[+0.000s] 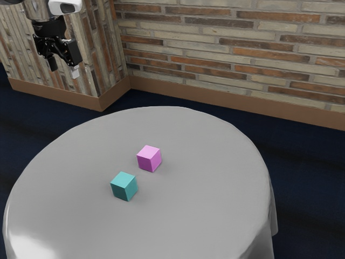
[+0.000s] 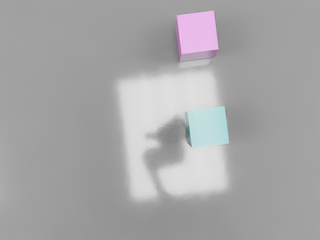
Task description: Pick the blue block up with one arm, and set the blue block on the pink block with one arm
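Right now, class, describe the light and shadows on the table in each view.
Wrist view: a bright rectangle on the table, a dark shadow in it beside the blue block; pink block outside it. Exterior view: soft light, faint block shadows.

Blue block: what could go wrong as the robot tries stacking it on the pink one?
The blue block sits close to the pink block, so the open jaws, now high up, might nudge the pink one coming down. Both blocks look alike in size, so an off-centre release could let the blue one topple off.
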